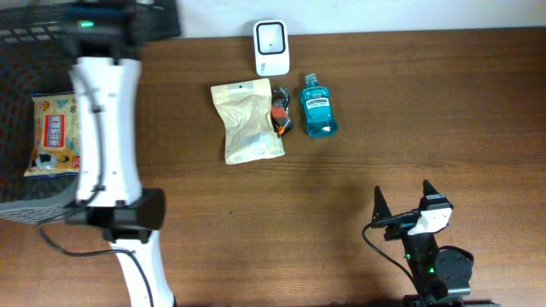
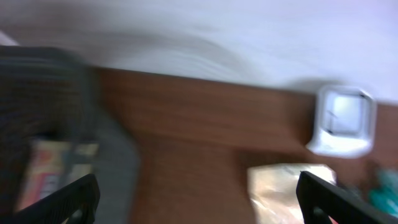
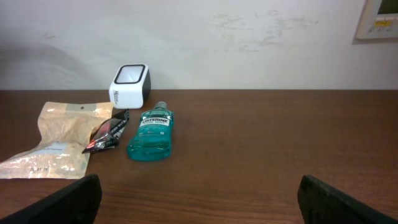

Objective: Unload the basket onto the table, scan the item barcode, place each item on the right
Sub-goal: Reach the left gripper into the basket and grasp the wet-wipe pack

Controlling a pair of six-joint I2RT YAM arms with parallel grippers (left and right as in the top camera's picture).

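Left gripper (image 2: 199,196) and right gripper (image 1: 403,192) stood open and empty; yellow printed snack packet (image 1: 53,132) lay in black mesh basket (image 1: 17,77) below-left of the left gripper, apparently finished; beige paper pouch (image 1: 247,119) and teal plastic bottle (image 1: 317,107) ahead awaited scanning.

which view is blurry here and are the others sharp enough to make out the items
Left wrist: heavily blurred throughout, the white scanner and tan pouch smeared into soft shapes. Right wrist: sharp and evenly lit, the mouthwash bottle and its label distinct. Overhead: in focus, flat light with only faint shadows and no strong glare.
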